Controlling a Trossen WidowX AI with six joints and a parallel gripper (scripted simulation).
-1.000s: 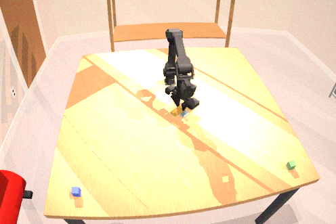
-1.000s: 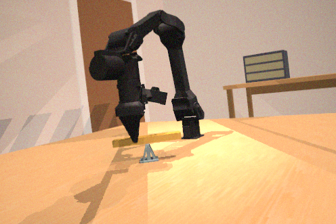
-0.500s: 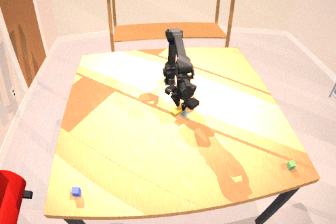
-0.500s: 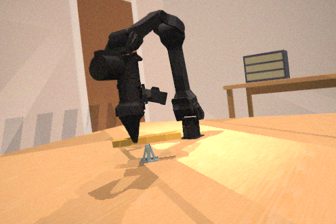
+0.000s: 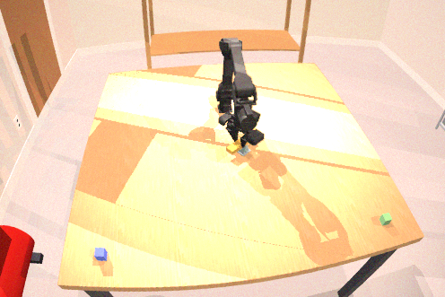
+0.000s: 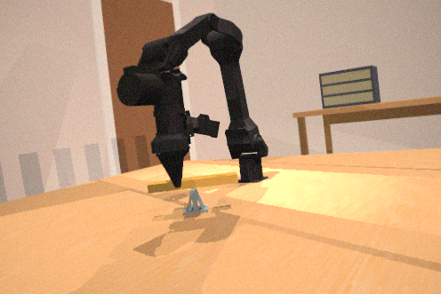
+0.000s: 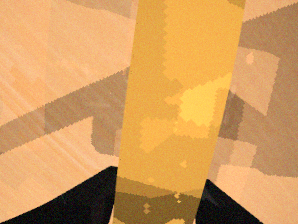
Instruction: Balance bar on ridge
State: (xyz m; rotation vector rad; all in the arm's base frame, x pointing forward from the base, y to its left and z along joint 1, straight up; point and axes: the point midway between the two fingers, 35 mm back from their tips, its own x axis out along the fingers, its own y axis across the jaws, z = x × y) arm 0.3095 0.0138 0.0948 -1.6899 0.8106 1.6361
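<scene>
- Jaws of the gripper (image 5: 239, 142) (image 6: 177, 184) (image 7: 161, 176): parted to about the bar's width, one finger at each side; whether they grip it or merely flank it, cannot tell.
- Table (image 5: 179, 214) (image 6: 333, 248) (image 7: 50, 30): wooden, crossed by light and shadow.
- Arm (image 5: 242, 82) (image 6: 233, 88): black, arched, gripper pointing down.
- Bar (image 5: 232, 147) (image 6: 213, 180) (image 7: 175, 100): yellow, long, raised off the table (slightly slanted in the exterior view, true level uncertain).
- Ridge (image 5: 244, 151) (image 6: 195, 206): grey-blue, upright on the table, its top close under the bar; contact unclear.
- Cubes: one blue (image 5: 100, 254), one green (image 5: 385, 219), well apart near the table's front corners.
</scene>
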